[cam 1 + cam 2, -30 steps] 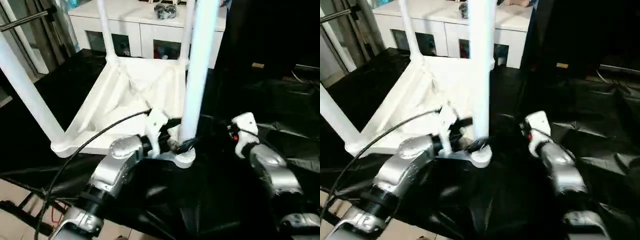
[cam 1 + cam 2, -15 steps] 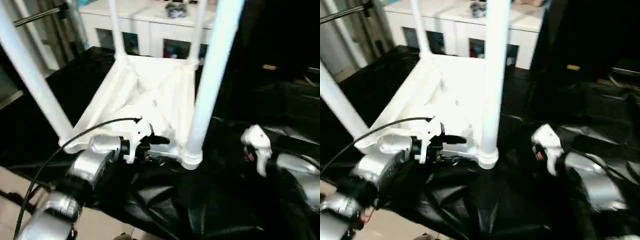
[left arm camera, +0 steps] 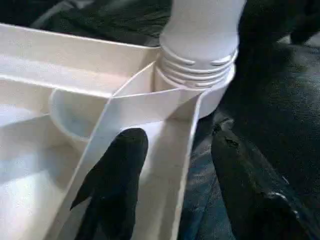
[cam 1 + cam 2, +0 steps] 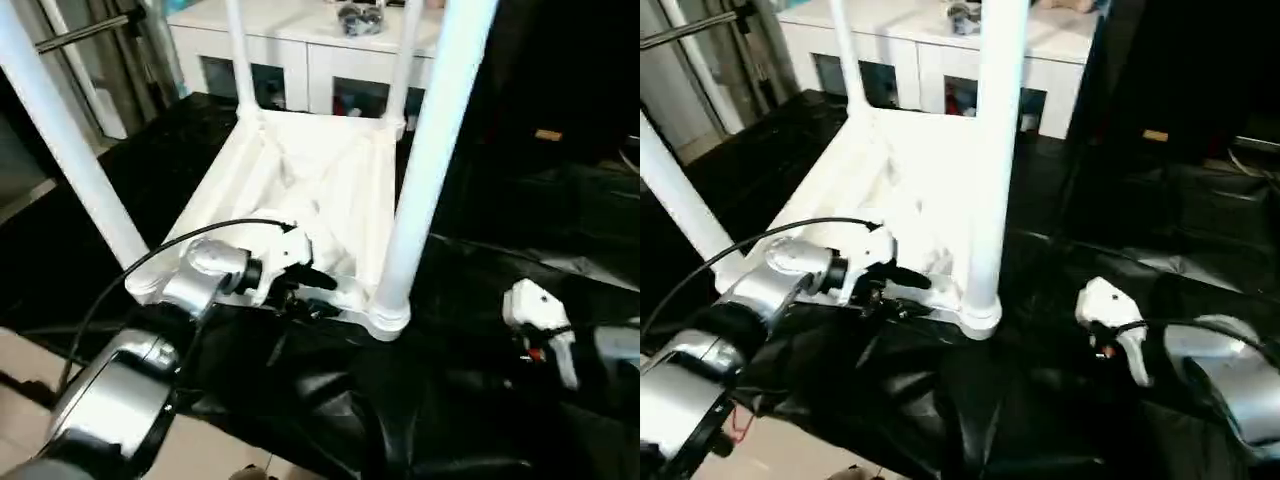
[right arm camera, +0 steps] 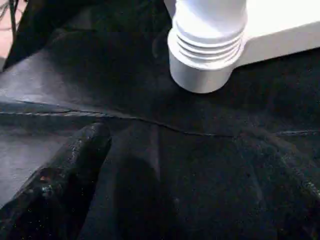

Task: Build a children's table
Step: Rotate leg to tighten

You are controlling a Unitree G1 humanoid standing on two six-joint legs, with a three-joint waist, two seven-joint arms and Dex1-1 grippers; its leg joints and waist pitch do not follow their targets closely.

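The children's table lies upside down on the black cloth, ribbed underside up, with white legs standing in its corner sockets. The nearest leg is threaded into the near right socket. My left gripper is at the near rim, just left of that socket. Its fingers are apart and straddle the rim wall, one finger inside the ribs and one outside on the cloth. My right gripper hovers open and empty over the cloth, short of the same socket.
A white cabinet with glass doors stands behind the black-draped work table. The work table's near edge drops to the floor at lower left. A metal stand is at the far left.
My left gripper's fingers have narrowed and shifted left from the leg's base onto the rim. My right gripper has drawn back from the leg towards me. The camera view has also shifted.
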